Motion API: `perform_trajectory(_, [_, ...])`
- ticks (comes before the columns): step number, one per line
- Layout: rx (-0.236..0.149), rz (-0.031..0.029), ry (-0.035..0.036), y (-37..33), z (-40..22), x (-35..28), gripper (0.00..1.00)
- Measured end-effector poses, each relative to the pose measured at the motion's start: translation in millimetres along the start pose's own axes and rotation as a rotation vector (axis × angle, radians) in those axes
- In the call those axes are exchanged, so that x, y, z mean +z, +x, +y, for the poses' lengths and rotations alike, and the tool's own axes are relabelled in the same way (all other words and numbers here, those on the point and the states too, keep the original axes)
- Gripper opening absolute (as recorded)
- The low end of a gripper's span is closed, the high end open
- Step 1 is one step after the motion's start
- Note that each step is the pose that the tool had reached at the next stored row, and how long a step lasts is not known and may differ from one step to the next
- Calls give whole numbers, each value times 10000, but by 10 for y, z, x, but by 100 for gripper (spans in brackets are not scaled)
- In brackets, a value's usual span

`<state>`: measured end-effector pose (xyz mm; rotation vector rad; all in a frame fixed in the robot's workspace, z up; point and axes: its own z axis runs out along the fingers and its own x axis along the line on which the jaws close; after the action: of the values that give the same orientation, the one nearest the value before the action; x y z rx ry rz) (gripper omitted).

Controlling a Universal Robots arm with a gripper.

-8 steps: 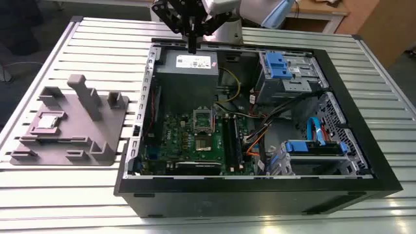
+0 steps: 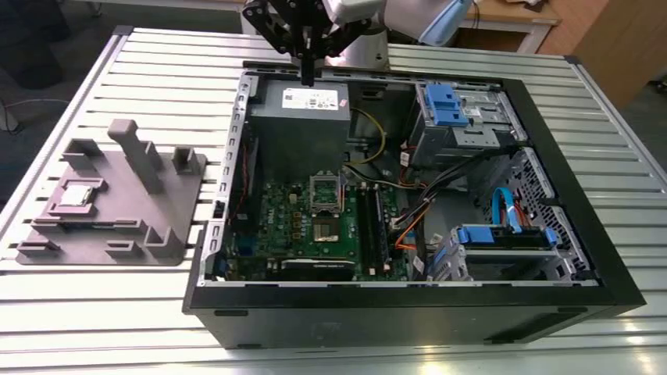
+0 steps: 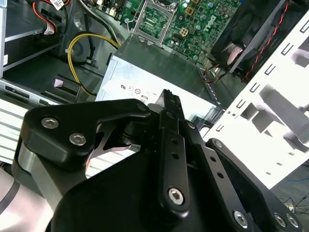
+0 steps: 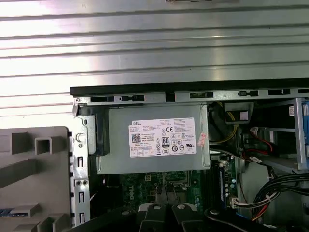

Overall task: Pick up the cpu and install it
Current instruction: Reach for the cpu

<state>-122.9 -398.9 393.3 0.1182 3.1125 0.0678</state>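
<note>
The cpu (image 2: 78,194), a small silvery square chip, lies flat in a recess of the grey plastic tray (image 2: 156,234) at the exterior view's left, outside the computer case. My gripper (image 2: 308,76) hangs shut and empty over the far rim of the open case, above the grey power supply (image 2: 302,109), far from the cpu. In both wrist views its black fingers (image 3: 169,104) (image 4: 166,210) are pressed together with nothing between them. On the green motherboard (image 2: 302,234) the socket (image 2: 326,232) lies bare with its metal frame (image 2: 326,190) flipped up.
The black case walls (image 2: 417,312) ring the board. Blue drive cages (image 2: 454,105) and bundled cables (image 2: 448,187) fill the exterior view's right side of the case. The tray carries upright blocks (image 2: 136,152). Everything rests on a slatted metal table (image 2: 105,312).
</note>
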Motion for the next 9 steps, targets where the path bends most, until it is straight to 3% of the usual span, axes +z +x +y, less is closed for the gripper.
perform_trajectory(9, [1, 0, 1, 18, -1, -1, 11])
